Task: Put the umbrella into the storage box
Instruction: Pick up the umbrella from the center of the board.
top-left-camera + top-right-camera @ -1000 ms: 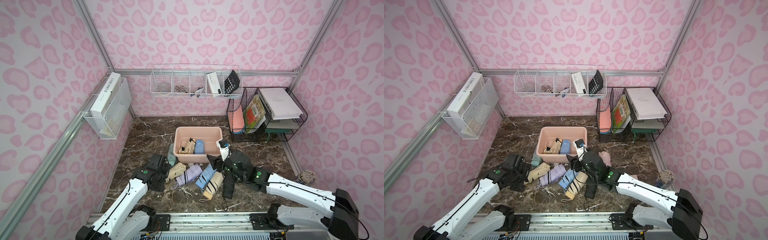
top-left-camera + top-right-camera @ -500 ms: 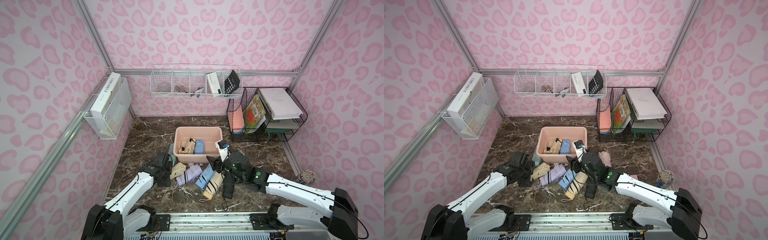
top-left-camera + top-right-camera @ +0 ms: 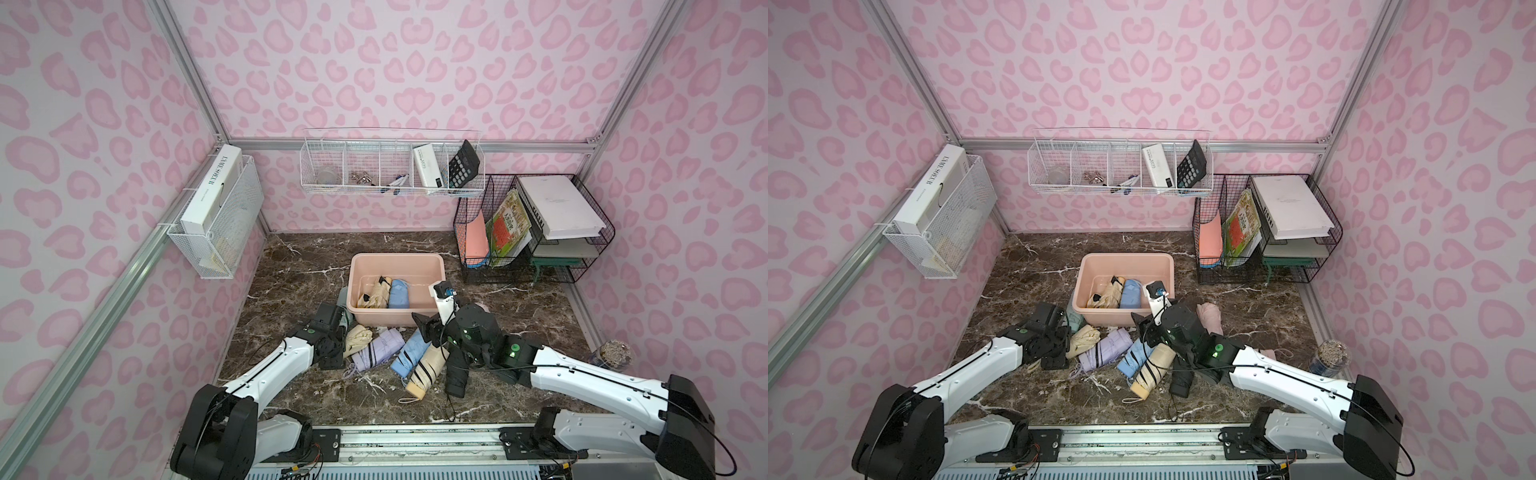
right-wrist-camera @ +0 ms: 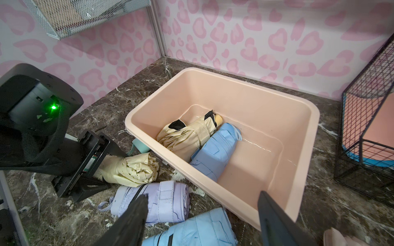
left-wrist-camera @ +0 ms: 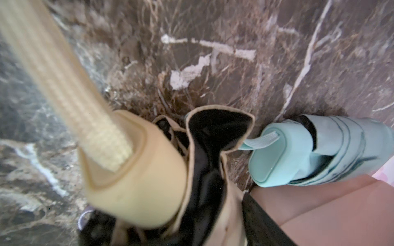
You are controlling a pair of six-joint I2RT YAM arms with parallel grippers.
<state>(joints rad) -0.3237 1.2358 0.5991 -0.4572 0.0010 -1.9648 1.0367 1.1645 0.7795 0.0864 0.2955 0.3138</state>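
The peach-pink storage box [image 3: 397, 257] [image 3: 1127, 256] [image 4: 245, 100] stands mid-table and holds a cream and a blue umbrella [image 3: 398, 293]. Several folded umbrellas lie in front of it. My left gripper [image 3: 347, 343] [image 3: 1065, 343] [image 4: 106, 168] is low on the table with its fingers on both sides of the cream umbrella [image 3: 358, 338] [image 4: 132, 170] [image 5: 138, 181], closing on it. A mint umbrella [image 5: 298, 153] lies beside that one. My right gripper [image 3: 430, 330] [image 4: 202, 219] hangs open above the box's near rim, over the lilac umbrella [image 4: 162, 200] and a blue one [image 4: 191, 232], holding nothing.
A black wire file rack [image 3: 532, 232] stands at the back right. White wire baskets hang on the back wall [image 3: 390, 170] and the left wall [image 3: 216, 220]. A pink umbrella [image 3: 1210, 318] and a black one [image 3: 457, 374] lie near the right arm. A jar [image 3: 613, 355] stands far right.
The left arm has dropped low and reached in to the cream umbrella, and its jaws are narrowing onto it. The right arm has stayed where it was, still open.
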